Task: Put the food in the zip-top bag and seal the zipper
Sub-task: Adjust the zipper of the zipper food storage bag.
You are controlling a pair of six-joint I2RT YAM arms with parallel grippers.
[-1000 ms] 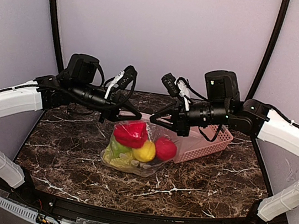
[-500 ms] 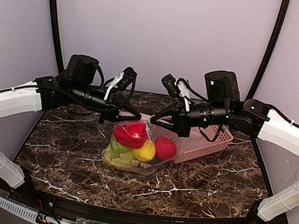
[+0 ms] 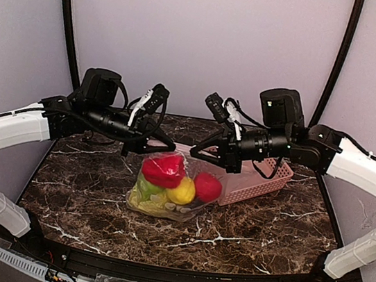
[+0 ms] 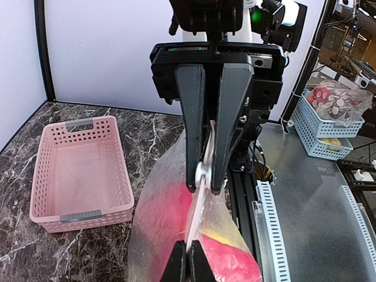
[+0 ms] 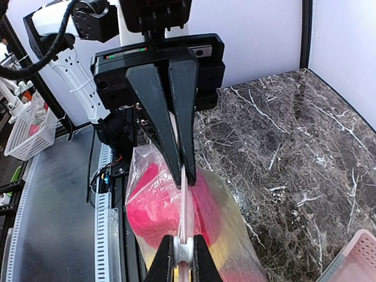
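Clamped shut on the zipper (image 4: 198, 197), facing each other a little apart: left gripper (image 4: 187, 251) and right gripper (image 5: 182, 245). Hold the strip taut and level, then slide apart while pressing, without tugging upward. Just below, zip-top bag (image 4: 153, 223) with the food (image 3: 164, 168) inside; beyond the right gripper, pink basket (image 3: 262, 183).

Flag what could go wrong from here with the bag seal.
Left fingers and right fingers both pinch the zipper close together; the thin strip could slip out if they slide apart.
The red bell pepper sits high in the zip-top bag, so its bulge may keep the mouth from closing.
The pink basket lies just behind on the right; a wide slide could hit it.
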